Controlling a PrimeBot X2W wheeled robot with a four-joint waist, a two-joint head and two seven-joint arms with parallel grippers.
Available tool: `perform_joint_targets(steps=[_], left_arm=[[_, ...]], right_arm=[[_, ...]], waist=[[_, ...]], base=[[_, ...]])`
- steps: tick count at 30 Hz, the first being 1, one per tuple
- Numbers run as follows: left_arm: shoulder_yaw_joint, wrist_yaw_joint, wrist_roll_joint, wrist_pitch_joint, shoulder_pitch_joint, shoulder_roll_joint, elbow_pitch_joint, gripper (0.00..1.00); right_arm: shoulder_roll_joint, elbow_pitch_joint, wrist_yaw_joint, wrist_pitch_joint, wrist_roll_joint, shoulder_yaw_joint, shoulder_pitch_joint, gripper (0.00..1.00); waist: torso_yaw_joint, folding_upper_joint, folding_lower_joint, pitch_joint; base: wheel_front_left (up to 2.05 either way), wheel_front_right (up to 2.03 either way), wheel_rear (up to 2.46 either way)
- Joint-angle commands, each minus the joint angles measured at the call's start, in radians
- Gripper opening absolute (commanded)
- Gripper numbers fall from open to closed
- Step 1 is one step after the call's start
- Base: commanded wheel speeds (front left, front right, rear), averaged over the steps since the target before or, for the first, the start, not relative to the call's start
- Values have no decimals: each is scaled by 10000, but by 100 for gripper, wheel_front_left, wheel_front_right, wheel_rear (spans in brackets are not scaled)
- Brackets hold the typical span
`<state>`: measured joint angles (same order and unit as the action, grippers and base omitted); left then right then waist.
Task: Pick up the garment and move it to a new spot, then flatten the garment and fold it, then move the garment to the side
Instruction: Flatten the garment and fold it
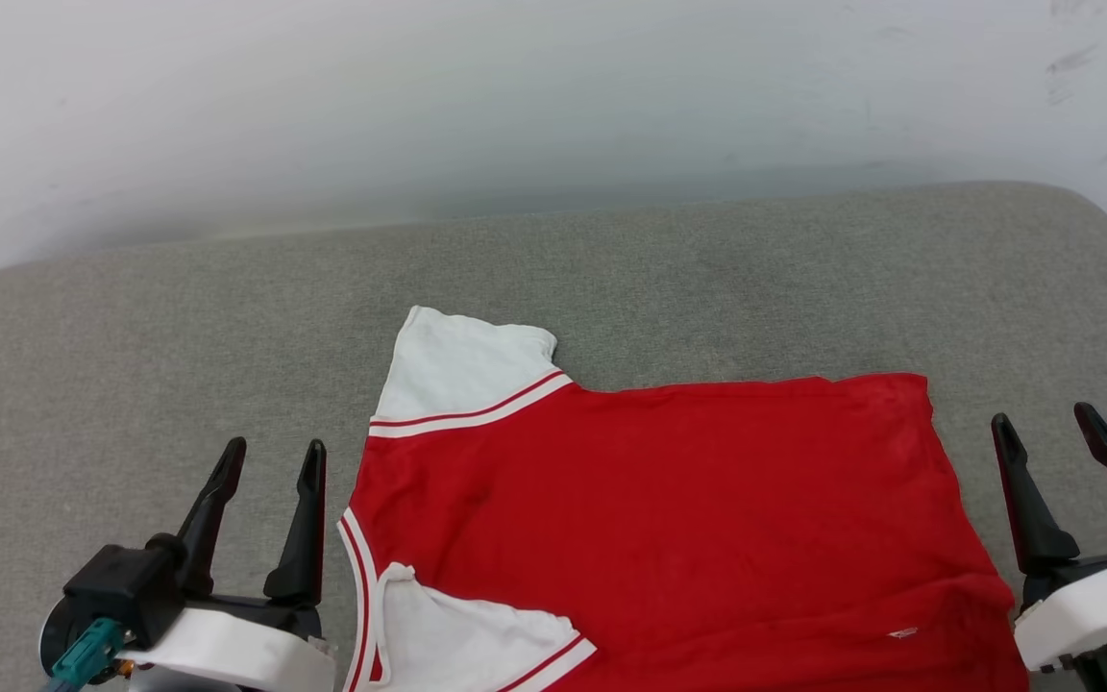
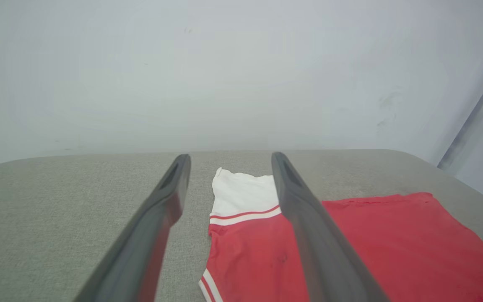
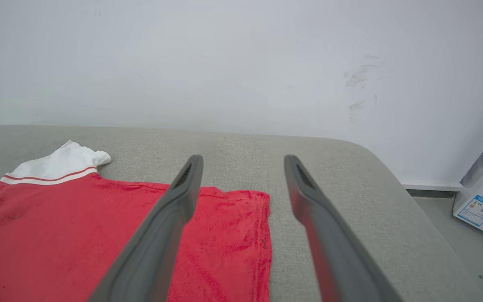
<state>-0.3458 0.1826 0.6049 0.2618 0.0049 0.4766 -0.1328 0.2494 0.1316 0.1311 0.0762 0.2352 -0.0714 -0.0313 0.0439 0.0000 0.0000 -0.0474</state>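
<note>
While the shirt lies spread flat on the grey cushion, both grippers are empty. The left gripper has its two dark fingers spread wide and grips nothing. It sits just beside the shirt's striped neck edge, clear of the cloth. The right gripper is likewise wide apart and empty, just beside the hem on the shirt's opposite side. One white sleeve points toward the pale wall. The other sleeve lies along the shirt's near edge, closest to the robot.
</note>
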Motion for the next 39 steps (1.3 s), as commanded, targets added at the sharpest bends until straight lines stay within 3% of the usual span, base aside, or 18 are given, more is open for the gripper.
perform_joint_targets(steps=[1,6,11,16,20,24,27,33,39], left_arm=[[199,-96,-120,40,146,-140,-53,100],[1212,-933,-822,32,564,-1103,-90,100],[1862,-1749,-1423,33,793,-1825,295,100],[2221,-2355,-1856,33,589,-2157,595,100],[2350,-2638,-1918,33,180,-2077,808,100],[2219,-2858,-1800,-538,-770,-1535,972,100],[2089,-3025,-1459,-1657,-1768,-696,1040,100],[1664,-3117,-181,-4258,-4232,1043,1173,100],[1069,-3129,1353,-7195,-6615,2196,1948,100]], right_arm=[[-110,47,-7,-222,-90,2,-103,100],[-740,-32,-7,-1540,-328,-108,-135,100],[-1126,-353,-6,-2060,-578,-26,-150,100],[-1152,-449,-6,-2156,-587,107,37,100],[-1143,-301,-6,-2117,-544,81,149,100],[-1202,-39,-6,-1990,-675,175,323,100],[-1258,184,-6,-1976,-659,362,502,100],[-1414,244,-7,-2122,-624,461,850,100],[-1647,46,-6,-2453,-595,806,1246,100]], waist=[[12,0,0,-9],[106,0,0,-29],[157,0,0,-56],[298,0,0,-211],[478,0,0,-529],[729,0,0,-1124],[1042,0,0,-1685],[1663,0,0,-2847],[2200,0,0,-3639]], base=[[0,0,0],[0,0,0],[0,0,0],[0,0,0],[0,0,0],[0,0,0],[0,0,0],[0,0,0],[0,0,0]])
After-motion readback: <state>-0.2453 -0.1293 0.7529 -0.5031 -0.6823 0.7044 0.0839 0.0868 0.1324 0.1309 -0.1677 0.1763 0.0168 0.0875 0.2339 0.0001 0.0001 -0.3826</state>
